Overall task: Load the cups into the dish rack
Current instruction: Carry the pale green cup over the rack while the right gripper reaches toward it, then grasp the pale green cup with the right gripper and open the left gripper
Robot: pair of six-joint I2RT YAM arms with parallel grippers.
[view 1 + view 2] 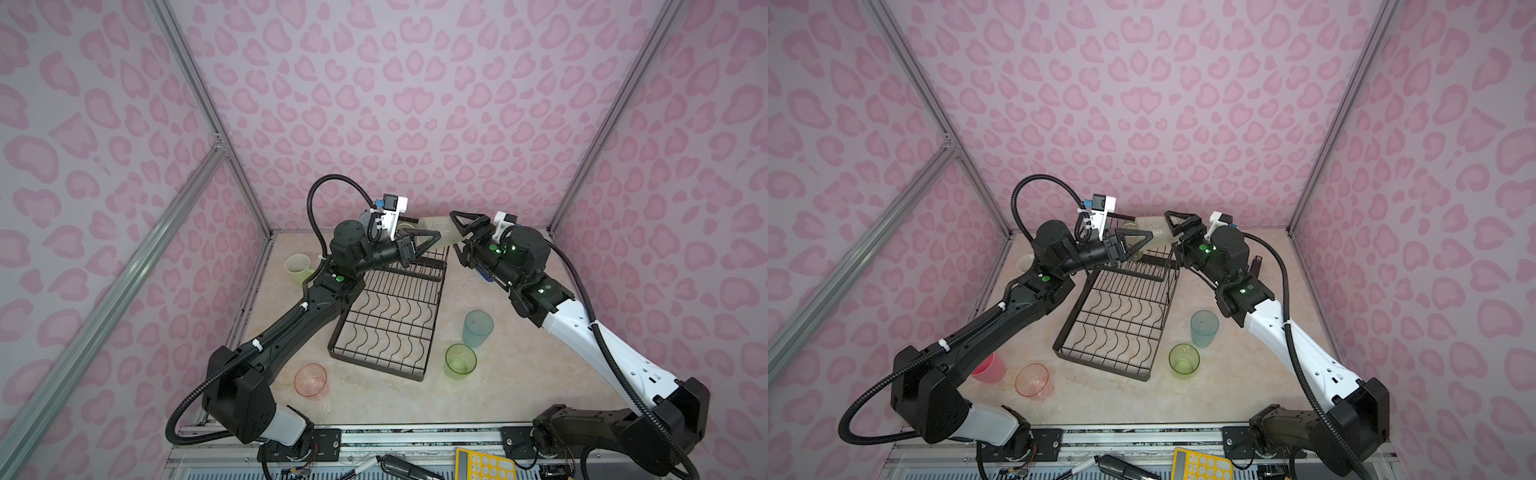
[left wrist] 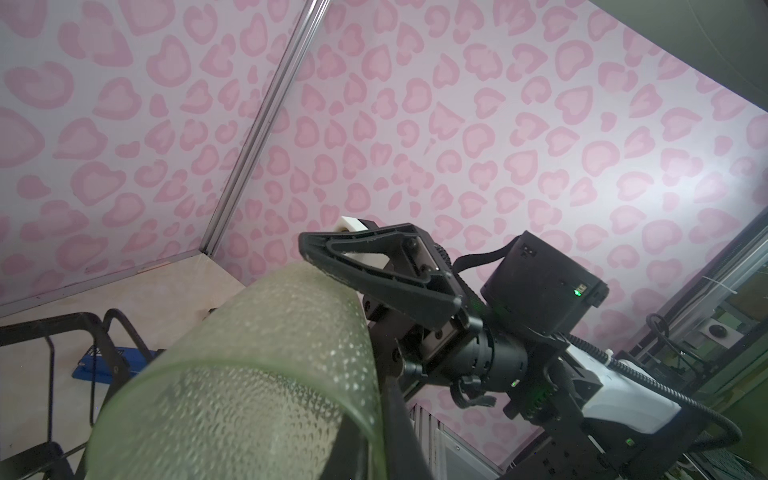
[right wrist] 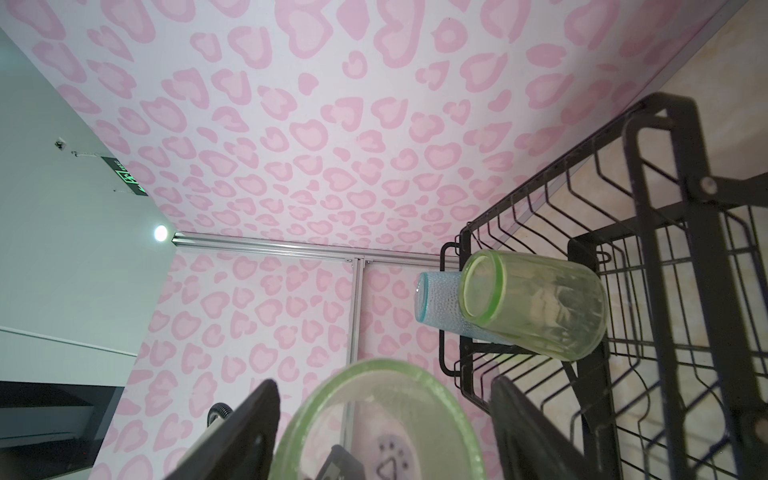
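A pale green dimpled cup [image 1: 436, 230] [image 1: 1152, 226] hangs sideways over the raised basket end of the black dish rack [image 1: 390, 324]. My left gripper [image 1: 430, 240] [image 2: 374, 424] is shut on the wall at its mouth. My right gripper [image 1: 454, 232] [image 3: 382, 415] stands open, its fingers on either side of the cup's base [image 3: 415, 395]; one finger [image 2: 374, 270] lies on the cup's side. A clear green cup [image 3: 536, 307] and a blue dimpled cup [image 3: 436, 303] stand upside down in the basket. The long lower tray holds nothing.
On the table stand a pale mug [image 1: 298, 266] at back left, a pink tumbler [image 1: 311, 380], a solid pink cup [image 1: 990, 368], a green tumbler [image 1: 460, 360] and a blue tumbler [image 1: 478, 328]. A flat blue object [image 2: 108, 365] lies to the right of the rack. A yellow calculator [image 1: 484, 463] sits at the front rail.
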